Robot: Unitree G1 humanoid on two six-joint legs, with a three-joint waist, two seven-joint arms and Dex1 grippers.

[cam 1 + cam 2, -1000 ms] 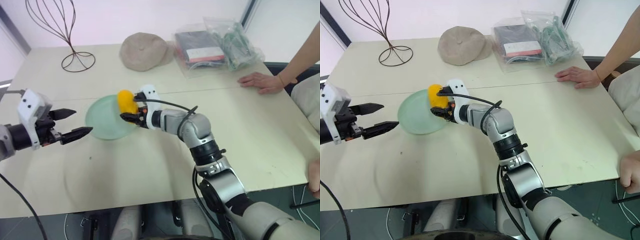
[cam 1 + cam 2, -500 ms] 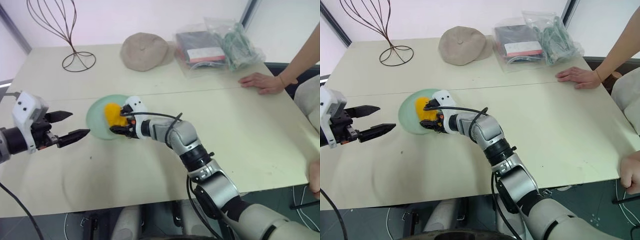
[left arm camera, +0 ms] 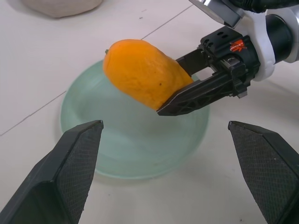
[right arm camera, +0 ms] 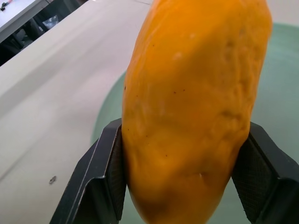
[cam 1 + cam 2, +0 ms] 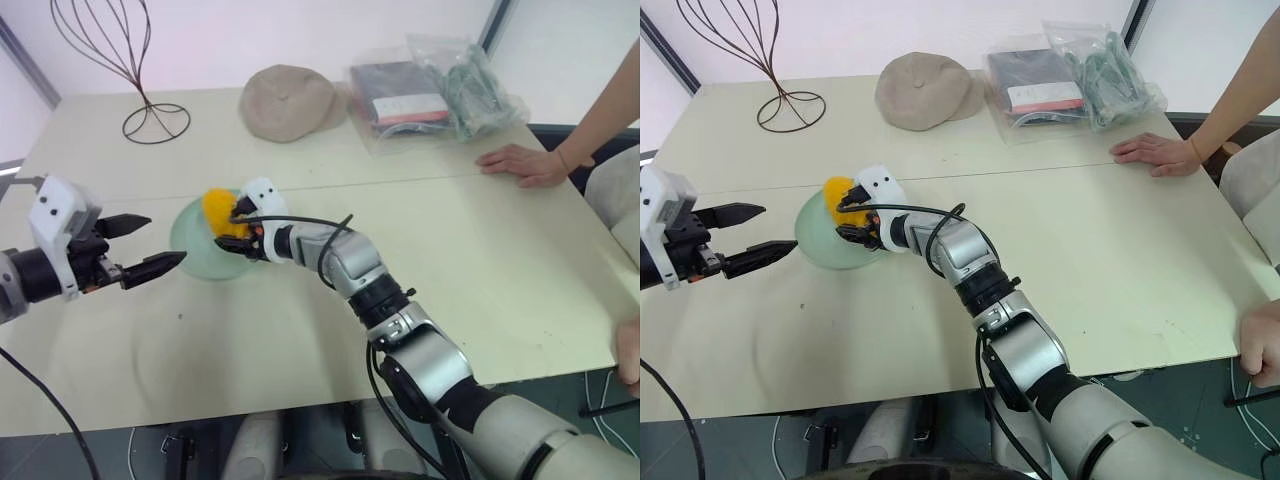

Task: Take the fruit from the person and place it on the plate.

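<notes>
Now the fruit (image 5: 221, 213) hangs over the plate (image 5: 190, 240), left of centre frame, clamped across its lower end in the right gripper's (image 5: 240, 226) jaws. Smooth and firm-looking, probably slippery; a grip at its broad middle looks safest. Left gripper (image 5: 140, 247) waits beside, jaws wide. Pale tabletop (image 5: 480, 260), the person's hand (image 5: 520, 163) resting upper right.

A pale beige table (image 5: 300, 330) is carrying the mint-green plate (image 5: 195, 255) near its left side; a tan cap (image 5: 288, 102), a wire stand (image 5: 155, 122) and clear plastic bags (image 5: 435, 92) are lying along the far edge; a person's hand (image 5: 522, 164) is resting flat at right.
</notes>
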